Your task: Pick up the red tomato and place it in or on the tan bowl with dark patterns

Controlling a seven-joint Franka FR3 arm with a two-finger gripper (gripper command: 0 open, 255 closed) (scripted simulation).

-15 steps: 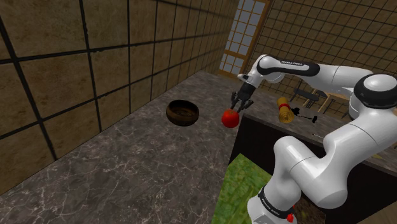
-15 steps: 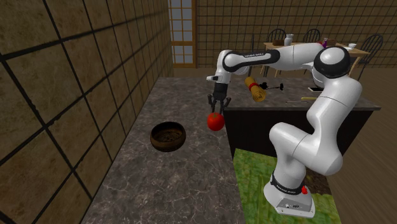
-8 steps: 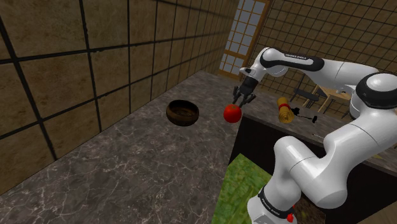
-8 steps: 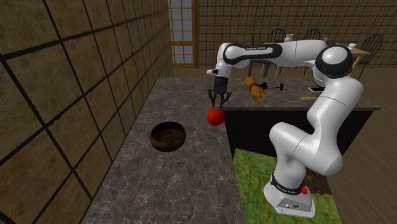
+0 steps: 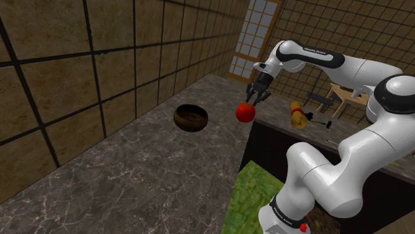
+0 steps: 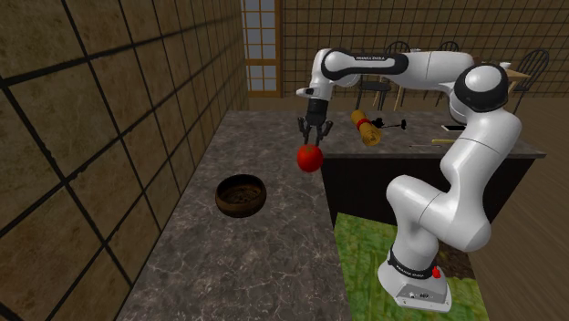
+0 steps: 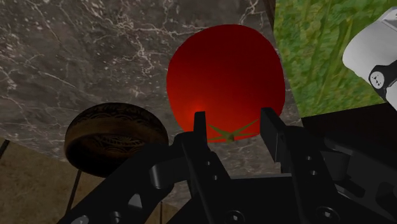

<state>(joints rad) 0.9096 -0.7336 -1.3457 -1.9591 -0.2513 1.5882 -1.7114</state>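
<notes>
Red tomato, hanging just under end effector, clamped by its top

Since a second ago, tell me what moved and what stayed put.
The end effector, shut on the red tomato throughout, rose, lifting it higher above the marble counter. The brown bowl stayed where it was.

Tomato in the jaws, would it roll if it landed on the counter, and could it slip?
Probably rolls: the tomato looks round and smooth, the counter flat. It could slip, since the jaws pinch just its top near the stem. The bowl, with raised walls, should likely hold it.
</notes>
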